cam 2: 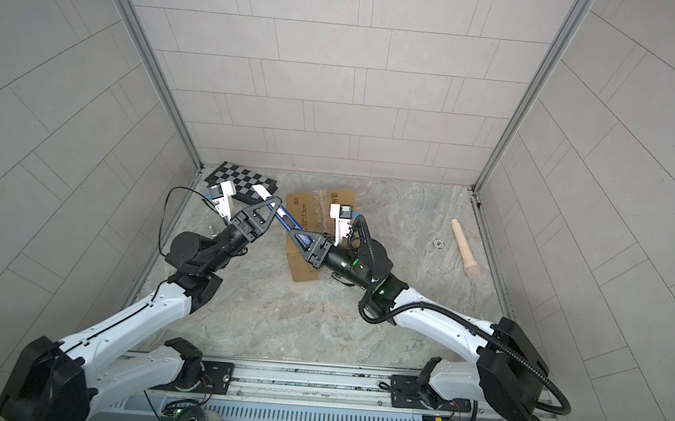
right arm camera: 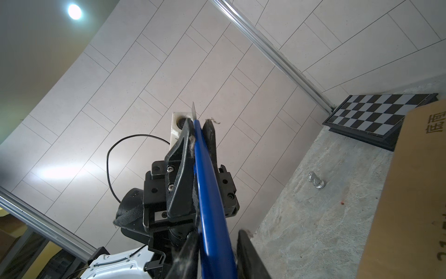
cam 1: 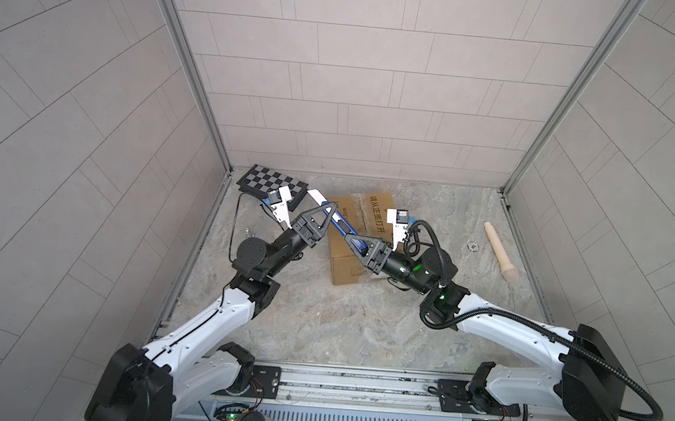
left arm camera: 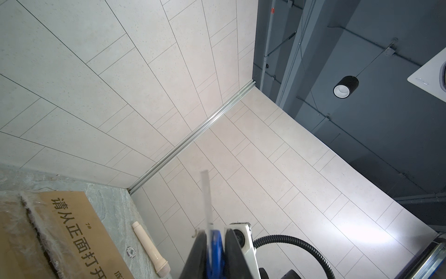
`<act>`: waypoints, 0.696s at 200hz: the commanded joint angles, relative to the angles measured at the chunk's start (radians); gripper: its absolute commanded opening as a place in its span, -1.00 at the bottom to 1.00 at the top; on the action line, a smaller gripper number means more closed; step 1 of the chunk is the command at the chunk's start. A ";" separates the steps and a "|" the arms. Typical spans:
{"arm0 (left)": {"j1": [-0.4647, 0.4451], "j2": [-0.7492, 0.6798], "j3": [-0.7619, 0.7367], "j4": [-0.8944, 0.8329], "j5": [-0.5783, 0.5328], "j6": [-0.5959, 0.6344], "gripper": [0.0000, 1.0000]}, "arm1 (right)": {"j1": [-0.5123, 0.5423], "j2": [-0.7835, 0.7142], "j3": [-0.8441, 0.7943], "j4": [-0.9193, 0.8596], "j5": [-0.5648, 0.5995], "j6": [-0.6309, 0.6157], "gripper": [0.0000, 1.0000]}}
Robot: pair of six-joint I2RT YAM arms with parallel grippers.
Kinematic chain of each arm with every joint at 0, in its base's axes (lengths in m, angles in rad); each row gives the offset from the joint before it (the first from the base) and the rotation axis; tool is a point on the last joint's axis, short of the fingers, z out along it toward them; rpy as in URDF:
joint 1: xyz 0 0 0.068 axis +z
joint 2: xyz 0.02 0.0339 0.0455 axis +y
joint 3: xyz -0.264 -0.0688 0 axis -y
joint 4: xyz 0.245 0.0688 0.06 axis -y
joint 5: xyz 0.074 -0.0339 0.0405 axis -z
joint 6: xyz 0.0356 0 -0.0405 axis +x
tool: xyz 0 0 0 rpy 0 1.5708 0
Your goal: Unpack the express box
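Three tiled walls (cam 1: 358,96) enclose a marbled floor (cam 1: 360,313) (grey); left jaws grip a knife (right arm camera: 207,193); right jaws unclear.

- express box (cam 1: 363,211): middle hidden under right gripper (cam 1: 349,237) and knife (cam 1: 338,221) in both top views; cut off by the frame edge in both wrist views.
- chequered board (cam 1: 267,180): near corner behind the left wrist camera (cam 1: 280,206).
- knife blade (left arm camera: 206,193): blurred in left wrist view.
- silver piece (cam 2: 212,229): too small to identify in top views.
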 commanded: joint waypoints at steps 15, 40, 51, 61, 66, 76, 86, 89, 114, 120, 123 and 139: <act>-0.001 0.007 -0.003 0.056 0.021 -0.005 -1.00 | 0.005 -0.008 0.024 0.036 0.030 0.016 -0.81; -0.001 0.007 0.013 -0.016 0.026 0.024 -0.94 | 0.004 -0.033 0.000 0.021 0.072 0.015 -1.00; 0.003 -0.013 0.030 -0.135 0.023 0.081 -0.17 | 0.004 -0.077 -0.027 -0.026 0.112 0.001 -1.00; 0.009 -0.048 0.053 -0.306 -0.007 0.155 0.69 | 0.005 -0.134 -0.037 -0.148 0.147 -0.027 -1.00; 0.011 -0.071 0.064 -0.403 -0.035 0.198 0.94 | 0.005 -0.166 -0.035 -0.231 0.162 -0.052 -1.00; 0.017 -0.110 0.081 -0.582 -0.104 0.288 0.99 | 0.008 -0.234 -0.034 -0.418 0.188 -0.069 -1.00; 0.026 -0.132 0.091 -0.712 -0.162 0.363 1.00 | 0.018 -0.302 -0.049 -0.544 0.210 -0.077 -1.00; 0.030 -0.135 0.091 -0.735 -0.172 0.380 1.00 | 0.023 -0.322 -0.056 -0.574 0.217 -0.076 -1.00; 0.050 -0.104 0.083 -0.827 -0.186 0.460 1.00 | 0.093 -0.467 -0.139 -0.736 0.306 -0.051 -1.00; 0.049 -0.087 0.079 -0.828 -0.181 0.468 1.00 | 0.115 -0.494 -0.149 -0.764 0.335 -0.047 -1.00; 0.050 -0.079 0.077 -0.824 -0.177 0.471 1.00 | 0.125 -0.506 -0.163 -0.773 0.350 -0.046 -1.00; 0.050 -0.028 0.065 -0.801 -0.170 0.478 1.00 | 0.167 -0.539 -0.204 -0.789 0.407 -0.043 -1.00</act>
